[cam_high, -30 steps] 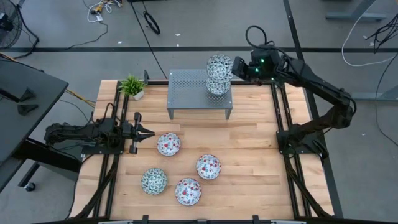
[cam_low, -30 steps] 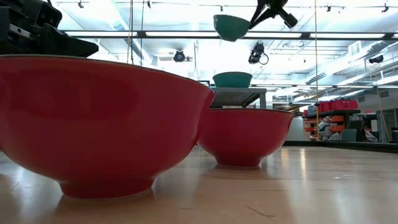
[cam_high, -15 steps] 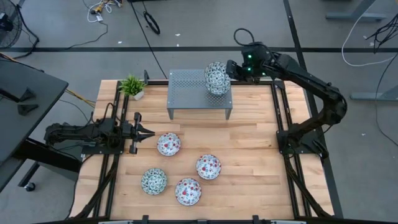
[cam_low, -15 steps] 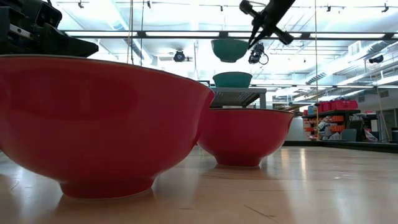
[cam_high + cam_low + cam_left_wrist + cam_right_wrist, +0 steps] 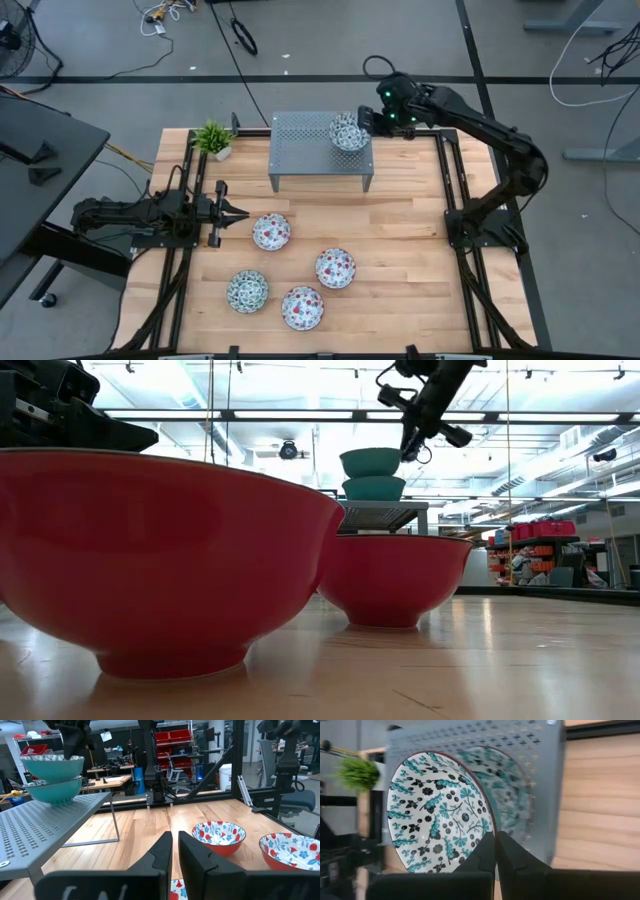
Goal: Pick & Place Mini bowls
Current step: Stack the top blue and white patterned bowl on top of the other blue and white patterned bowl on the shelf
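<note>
Near edge of the table (image 5: 400,310), high view: four mini bowls sit upright, mouths up, in a loose cluster. Red-patterned bowl (image 5: 302,307) at about 6 o'clock of the cluster; green-patterned bowl (image 5: 246,291) just to its 10 o'clock; second red bowl (image 5: 335,268) at its 1 o'clock; third red bowl (image 5: 271,232) farthest back, at 11 o'clock. All apart, none touching. Round, so no long axis to read.

Left gripper (image 5: 240,211) hovers well above the table at its 9 o'clock side, pointing toward 3 o'clock, tips just short of the third red bowl. Jaws nearly together, nothing between them.

Farther back: grey perforated stand (image 5: 300,150) at the table's 12 o'clock. At its 3 o'clock end sits a teal bowl on the stand (image 5: 374,488), upright. Directly over it, the held teal bowl (image 5: 370,461), mouth up, roughly level, seemingly nested into the lower one; contact cannot be confirmed.

Right gripper (image 5: 494,851) reaches in from 3 o'clock, jaws clenched on the held bowl's rim, one finger inside, one outside.

Small potted plant (image 5: 212,137) at the table's 11 o'clock corner, beside the stand.
</note>
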Available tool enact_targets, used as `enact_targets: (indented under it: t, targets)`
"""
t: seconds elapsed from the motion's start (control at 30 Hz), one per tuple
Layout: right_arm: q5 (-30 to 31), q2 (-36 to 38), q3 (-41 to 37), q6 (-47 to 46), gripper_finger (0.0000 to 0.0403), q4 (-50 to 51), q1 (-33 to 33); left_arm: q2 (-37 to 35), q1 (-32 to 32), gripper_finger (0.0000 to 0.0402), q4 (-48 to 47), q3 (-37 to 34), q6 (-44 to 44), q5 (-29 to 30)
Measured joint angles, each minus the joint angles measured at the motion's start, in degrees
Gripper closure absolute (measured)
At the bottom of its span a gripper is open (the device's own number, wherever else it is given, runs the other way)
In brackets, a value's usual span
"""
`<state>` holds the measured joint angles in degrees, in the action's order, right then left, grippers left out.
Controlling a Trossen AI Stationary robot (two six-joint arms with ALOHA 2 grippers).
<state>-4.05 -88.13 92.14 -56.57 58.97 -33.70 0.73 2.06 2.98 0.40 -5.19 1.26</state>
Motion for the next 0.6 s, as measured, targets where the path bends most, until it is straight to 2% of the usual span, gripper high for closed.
enact_targets:
  t: [0.6]
  targets:
    - [0.23,-1.31,-0.02,-1.29,0.0403,1.53,-1.87,0.0,-0.01,0.0365,0.0,0.01,0.01,0.0]
